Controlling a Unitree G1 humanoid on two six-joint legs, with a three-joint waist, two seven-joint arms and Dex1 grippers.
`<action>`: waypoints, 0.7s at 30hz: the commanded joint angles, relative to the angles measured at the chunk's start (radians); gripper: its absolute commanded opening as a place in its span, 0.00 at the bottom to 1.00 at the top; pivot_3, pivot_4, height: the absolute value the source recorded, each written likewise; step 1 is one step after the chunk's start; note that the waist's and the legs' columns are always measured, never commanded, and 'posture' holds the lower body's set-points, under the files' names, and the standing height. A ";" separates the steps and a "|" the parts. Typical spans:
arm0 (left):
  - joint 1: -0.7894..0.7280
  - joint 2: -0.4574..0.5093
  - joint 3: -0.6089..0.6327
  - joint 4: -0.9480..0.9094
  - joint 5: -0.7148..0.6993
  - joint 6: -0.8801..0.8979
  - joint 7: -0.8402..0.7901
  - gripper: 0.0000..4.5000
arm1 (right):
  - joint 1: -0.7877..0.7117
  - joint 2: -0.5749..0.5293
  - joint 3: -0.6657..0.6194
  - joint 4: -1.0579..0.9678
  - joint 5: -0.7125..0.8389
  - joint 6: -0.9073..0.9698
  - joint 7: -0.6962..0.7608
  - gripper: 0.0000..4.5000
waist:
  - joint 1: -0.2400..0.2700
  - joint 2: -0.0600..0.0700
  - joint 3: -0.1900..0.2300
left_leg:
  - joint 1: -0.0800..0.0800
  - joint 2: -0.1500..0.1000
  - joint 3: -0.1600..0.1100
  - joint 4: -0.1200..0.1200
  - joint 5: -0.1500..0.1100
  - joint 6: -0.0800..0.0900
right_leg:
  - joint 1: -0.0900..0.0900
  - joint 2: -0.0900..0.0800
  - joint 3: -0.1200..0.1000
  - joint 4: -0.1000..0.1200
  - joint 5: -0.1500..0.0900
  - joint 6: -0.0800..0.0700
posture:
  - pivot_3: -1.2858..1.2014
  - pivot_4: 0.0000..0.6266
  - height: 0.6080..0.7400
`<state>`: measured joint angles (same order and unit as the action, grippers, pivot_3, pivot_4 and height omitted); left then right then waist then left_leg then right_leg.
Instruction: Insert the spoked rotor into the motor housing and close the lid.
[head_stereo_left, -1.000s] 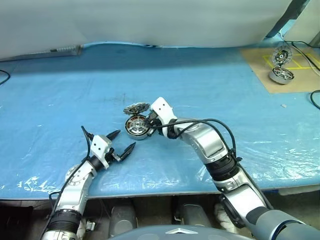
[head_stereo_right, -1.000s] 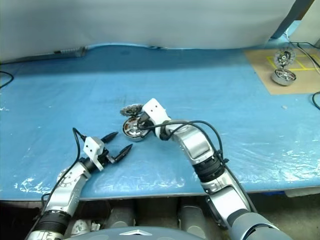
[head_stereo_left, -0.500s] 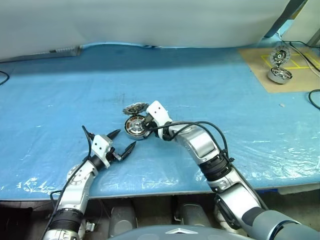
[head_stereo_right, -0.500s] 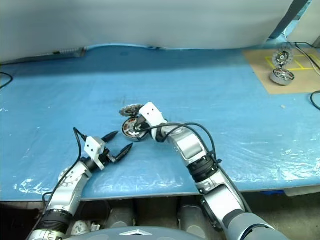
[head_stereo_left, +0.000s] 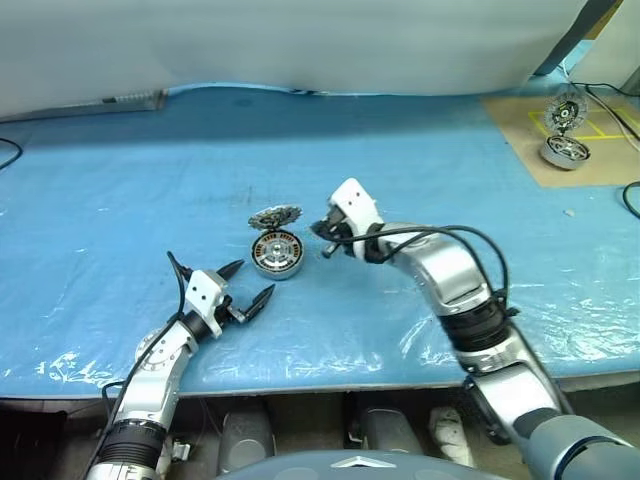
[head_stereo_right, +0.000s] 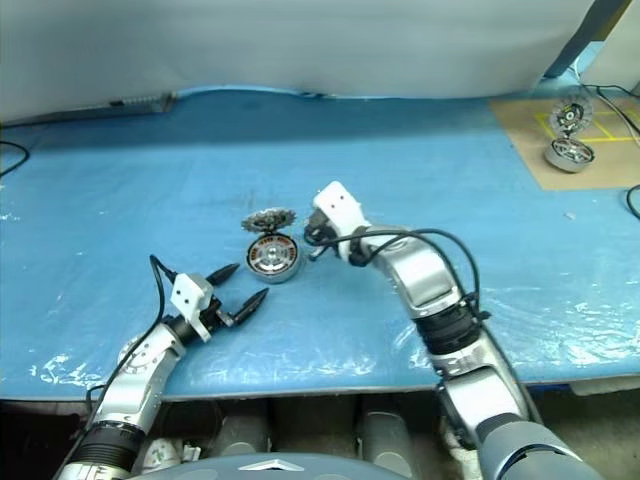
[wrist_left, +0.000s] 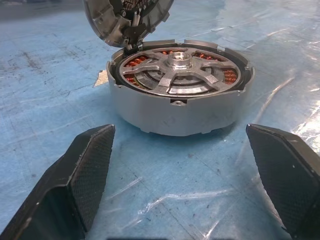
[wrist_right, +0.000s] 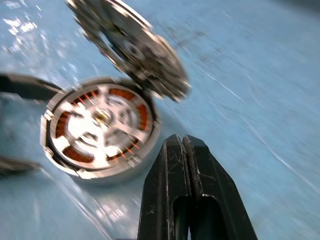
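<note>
The spoked rotor (wrist_left: 180, 74) sits inside the motor housing (head_stereo_left: 277, 254) on the blue counter (head_stereo_left: 120, 200), lid (head_stereo_left: 274, 215) tilted up behind it. Right gripper (head_stereo_left: 326, 243) hovers just beside the housing, jaws pressed together, empty. Left gripper (head_stereo_left: 246, 284) rests nearby, jaws spread wide, empty.

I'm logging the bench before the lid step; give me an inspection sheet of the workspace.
Surface: blue plastic sheet over the table.
Job's things: spoked rotor seated in the motor housing; lid hinged up, open.
Clutter: another motor on a brown board, far right.
Grippers: left gripper open, near the housing; right gripper shut, empty, beside it.
Cables: black cable at right edge.
Surroundings: white backdrop.
</note>
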<state>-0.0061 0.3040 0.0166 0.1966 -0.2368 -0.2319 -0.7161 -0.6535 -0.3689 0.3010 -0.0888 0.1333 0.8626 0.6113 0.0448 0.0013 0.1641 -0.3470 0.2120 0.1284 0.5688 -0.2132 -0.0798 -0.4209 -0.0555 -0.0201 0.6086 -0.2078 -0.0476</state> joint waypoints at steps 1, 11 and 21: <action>-0.001 0.006 -0.001 -0.023 -0.007 0.003 -0.006 1.00 | -0.073 -0.046 0.013 0.062 -0.043 -0.060 0.031 0.00 | -0.004 0.000 0.000 | 0.000 0.000 0.000 0.000 0.000 0.000 | 0.000 0.000 0.000 0.000 0.000 0.000 | 0.52 0.24 1.00; 0.015 0.017 -0.001 -0.065 -0.013 0.022 -0.002 1.00 | -0.302 0.082 -0.037 0.575 -0.068 -0.518 0.065 0.00 | -0.006 0.000 0.000 | -0.002 0.001 0.003 0.001 0.000 0.000 | -0.003 0.000 0.000 0.002 0.000 -0.001 | 0.52 0.24 1.00; 0.020 0.014 -0.007 -0.091 -0.008 0.045 0.011 1.00 | -0.540 0.299 -0.109 1.064 -0.065 -0.740 0.173 0.00 | -0.007 0.000 0.000 | -0.002 0.008 0.010 0.002 -0.001 0.001 | -0.007 0.001 -0.001 0.006 -0.002 -0.006 | 0.52 0.24 1.00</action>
<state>0.0119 0.3165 0.0072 0.1416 -0.2403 -0.1856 -0.7107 -1.1597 -0.0825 0.2086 0.9574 0.0575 0.1567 0.7505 0.0380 0.0014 0.1642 -0.3493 0.2209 0.1386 0.5705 -0.2136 -0.0783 -0.4282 -0.0548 -0.0220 0.6154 -0.2109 -0.0546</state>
